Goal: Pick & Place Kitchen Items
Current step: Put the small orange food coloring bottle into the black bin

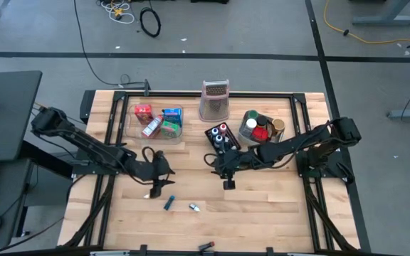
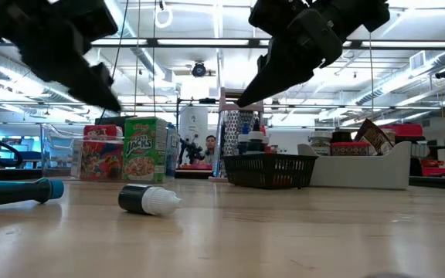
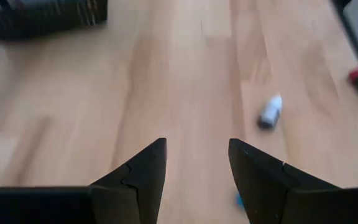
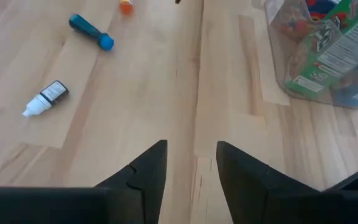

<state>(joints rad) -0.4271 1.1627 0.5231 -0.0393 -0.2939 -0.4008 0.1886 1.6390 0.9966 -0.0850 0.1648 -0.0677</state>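
Grey workshop floor with loose cables surrounds a pale wooden counter (image 1: pixel 262 213) framed by black rails. Along the counter's far edge, toward its left, a clear tray (image 1: pixel 179 132) holds red, blue and green cereal packets (image 1: pixel 169 128); in the low view these show as small boxes (image 2: pixel 144 149) behind the open wood. At the middle of the far edge stands a metal grater (image 1: pixel 215 100). Just nearer than it sits a black mesh basket (image 1: pixel 213 133) with small bottles in it, and toward the far right corner a grey bin (image 1: pixel 246 131) carries red, green and tan cans (image 1: pixel 261 132).

On the bare wood toward the near edge lie several loose items, well apart from the containers, among them a blue-capped tube (image 1: pixel 169 204) and, beside it to the right, a small vial (image 1: pixel 194 208) with a white tip and dark body, lying on its side; the right wrist view shows the same vial (image 4: pixel 45 98) and tube (image 4: pixel 91 32).

The left gripper (image 1: pixel 160 186) hangs over the counter's centre-left, just beyond the tube, its fingers (image 3: pixel 143 174) spread with nothing between them. The right gripper (image 1: pixel 228 182) hangs near the middle of the counter, just nearer than the basket, its fingers (image 4: pixel 146 171) parted by a narrower gap, also empty
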